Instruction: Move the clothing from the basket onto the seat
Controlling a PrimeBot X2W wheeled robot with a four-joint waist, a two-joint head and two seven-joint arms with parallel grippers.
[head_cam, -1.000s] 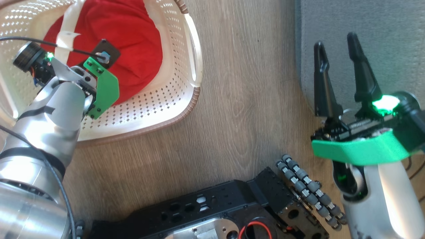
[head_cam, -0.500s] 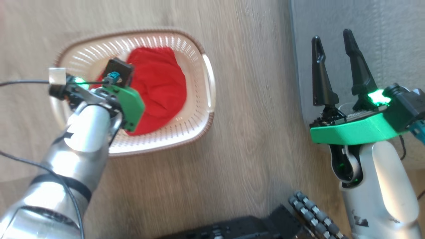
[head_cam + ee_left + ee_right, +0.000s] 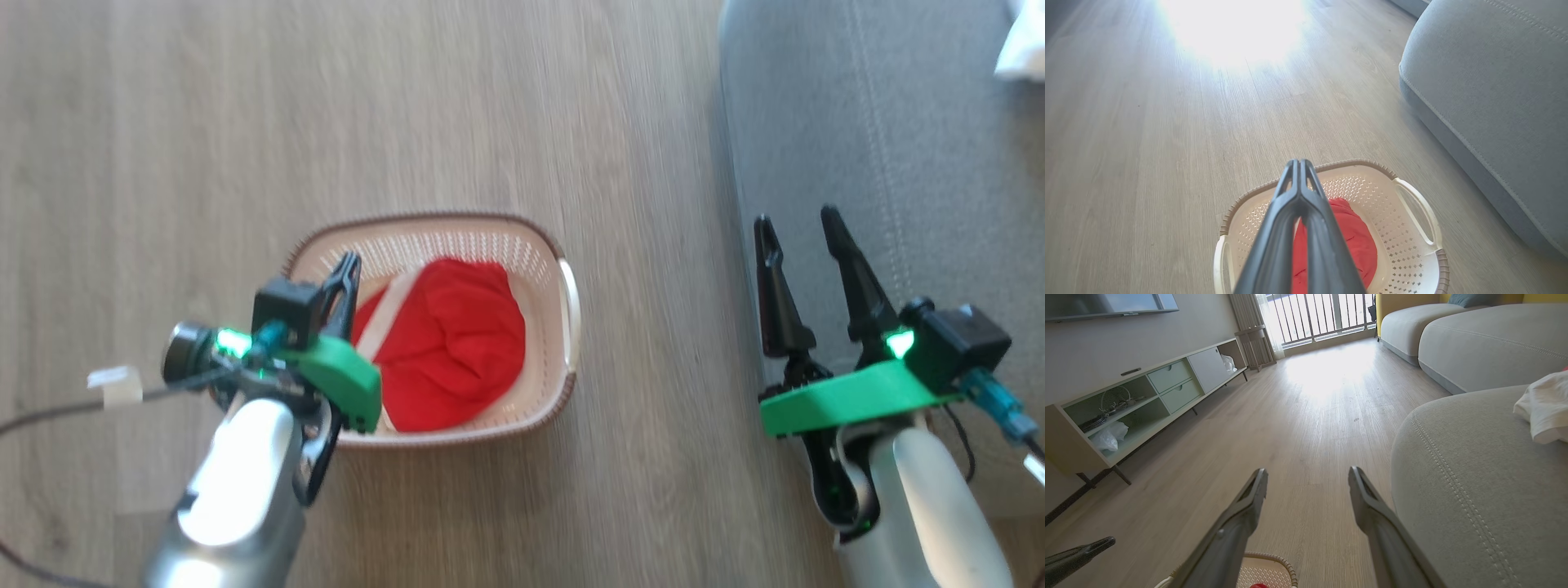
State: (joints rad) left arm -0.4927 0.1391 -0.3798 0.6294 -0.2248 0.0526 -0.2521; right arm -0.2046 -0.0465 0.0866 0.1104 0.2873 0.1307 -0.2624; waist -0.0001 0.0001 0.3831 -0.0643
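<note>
The basket [image 3: 490,245] stands on the wooden floor [image 3: 163,163]. It is cream with a brown woven-look rim and holds one thing: the red clothing [image 3: 457,359], bunched on its bottom with a white strip [image 3: 384,314] along its left side. The grey seat [image 3: 898,122] lies well apart to the right, and a white garment [image 3: 1024,49] rests on it at the head view's top corner. The left gripper [image 3: 349,261] hangs over the basket's left end, its fingers pressed together and gripping no cloth. The right gripper [image 3: 797,219] is by the seat's edge, fingers spread apart and empty. In the right wrist view a low cabinet [image 3: 1147,396] has open shelves — one holds a pale plastic bag [image 3: 1108,437]. A white tag [image 3: 114,384] beside the left wrist is too blurred to read.
</note>
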